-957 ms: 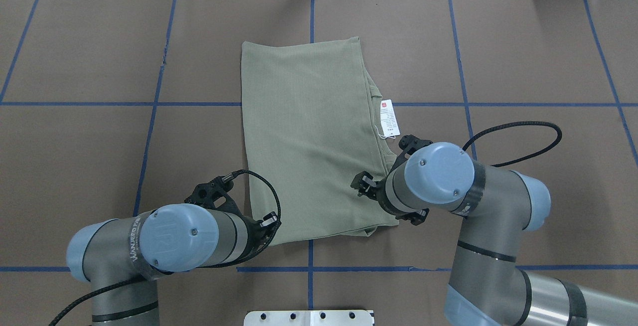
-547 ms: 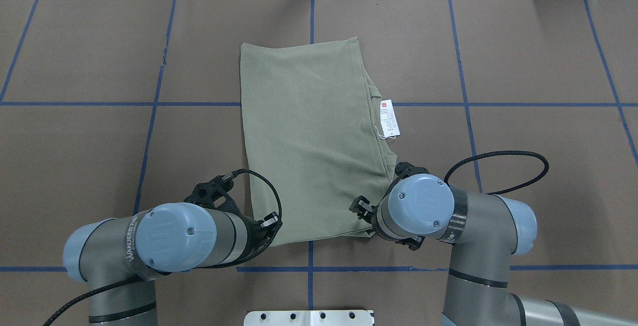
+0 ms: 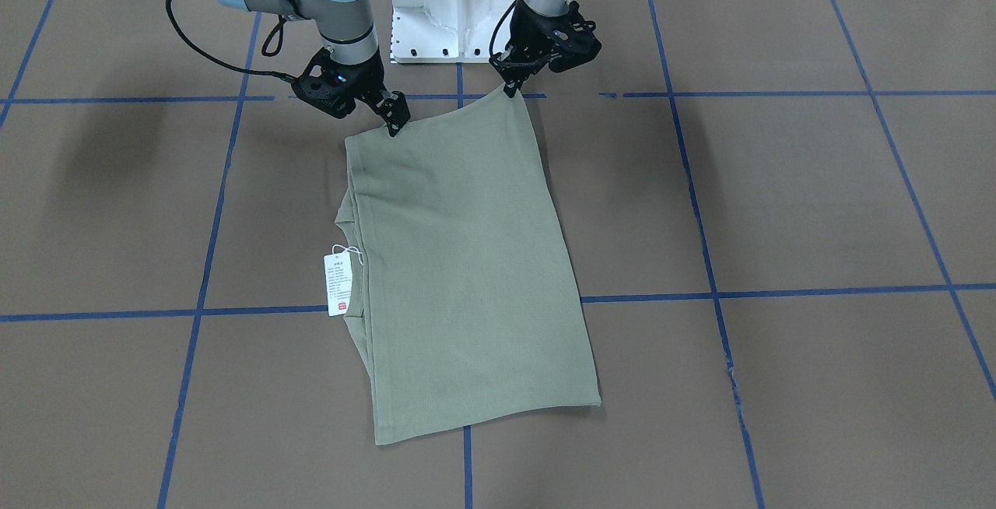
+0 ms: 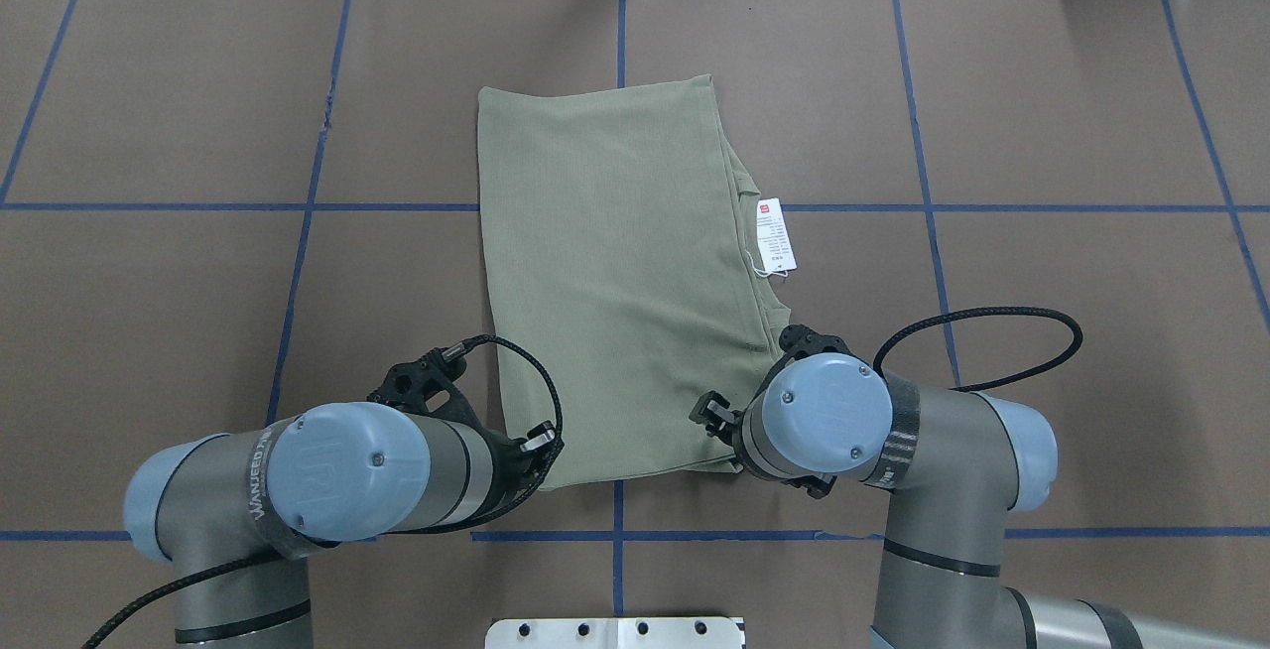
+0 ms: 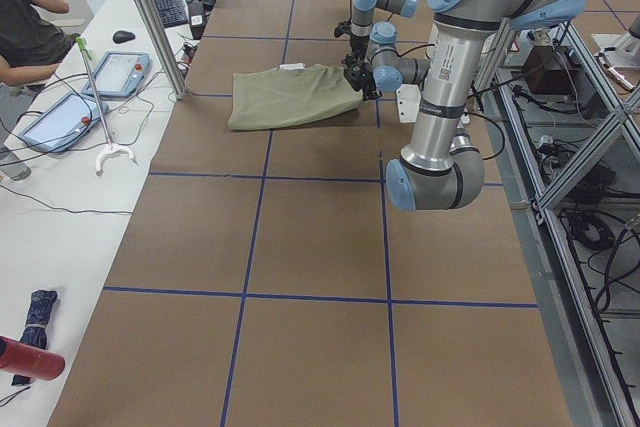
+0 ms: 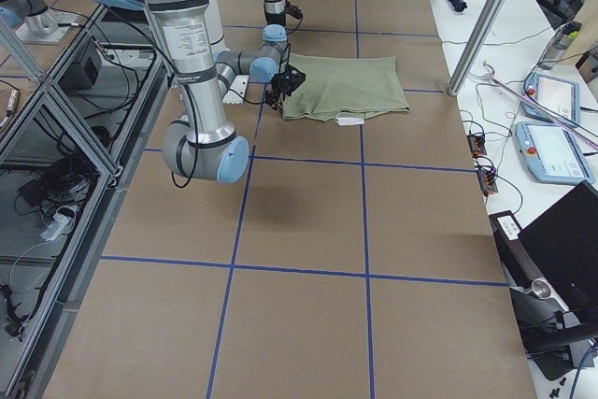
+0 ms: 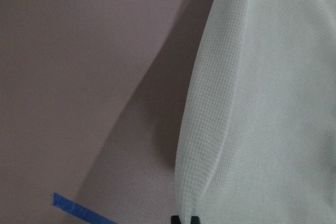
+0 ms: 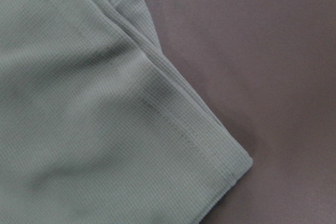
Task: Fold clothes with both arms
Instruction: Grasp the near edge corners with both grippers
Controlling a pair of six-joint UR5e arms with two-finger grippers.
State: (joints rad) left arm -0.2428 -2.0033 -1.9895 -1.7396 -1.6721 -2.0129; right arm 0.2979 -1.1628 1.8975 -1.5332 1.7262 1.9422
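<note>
Overhead exterior view, read from left to right: the left arm (image 4: 337,470) is brought in from the near left, and its wrist is held over the near left corner of the shirt (image 4: 615,272). The left claw (image 3: 511,89) is seen closed on that corner. In the left wrist view the fingertips (image 7: 179,220) are pressed together on the cloth, and the edge is raised off the worktop (image 4: 1042,113), with a shadow cast beneath it. The shirt, pale sage-green, is laid folded into a long panel at the middle of the worktop, across a blue tape line (image 4: 198,206). A white hang tag (image 4: 776,235) is found at its right edge. The right claw (image 3: 393,126) is lowered to the near right corner of the shirt; it is open. In the right wrist view that corner is shown lying flat. The right arm (image 4: 833,416) is brought in from the near right.
</note>
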